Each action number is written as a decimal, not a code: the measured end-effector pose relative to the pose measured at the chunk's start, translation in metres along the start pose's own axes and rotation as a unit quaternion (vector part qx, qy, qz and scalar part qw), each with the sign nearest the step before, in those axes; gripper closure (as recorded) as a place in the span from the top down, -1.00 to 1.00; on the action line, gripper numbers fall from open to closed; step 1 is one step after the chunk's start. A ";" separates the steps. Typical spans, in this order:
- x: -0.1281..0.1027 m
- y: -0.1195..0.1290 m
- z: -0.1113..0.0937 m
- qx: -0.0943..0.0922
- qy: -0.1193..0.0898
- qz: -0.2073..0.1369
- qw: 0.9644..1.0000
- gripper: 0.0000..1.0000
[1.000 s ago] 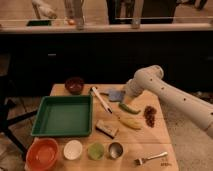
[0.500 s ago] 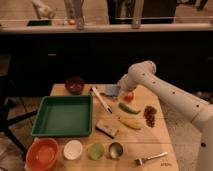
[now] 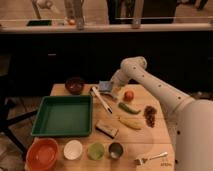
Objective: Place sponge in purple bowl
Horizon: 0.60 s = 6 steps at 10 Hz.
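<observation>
Grips the sponge (image 3: 103, 86) tight in the gripper (image 3: 108, 85), up by the 12 o'clock edge of the wooden table (image 3: 150, 139). Hangs at 3 o'clock from the purple bowl (image 3: 75, 85), near it but not touching, with the green tray (image 3: 62, 117) at 6 o'clock below the bowl.

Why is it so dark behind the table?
In the camera view, light seems to fall mostly on the wooden table; the cabinets behind lie in shadow; the pincer, at the sponge near the purple bowl, sits by that dim back edge.
</observation>
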 end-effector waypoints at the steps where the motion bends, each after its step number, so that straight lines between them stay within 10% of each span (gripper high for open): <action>1: -0.002 -0.002 0.002 -0.001 -0.002 -0.001 1.000 -1.00; 6: -0.002 -0.001 0.002 -0.001 -0.001 -0.001 1.000 -1.00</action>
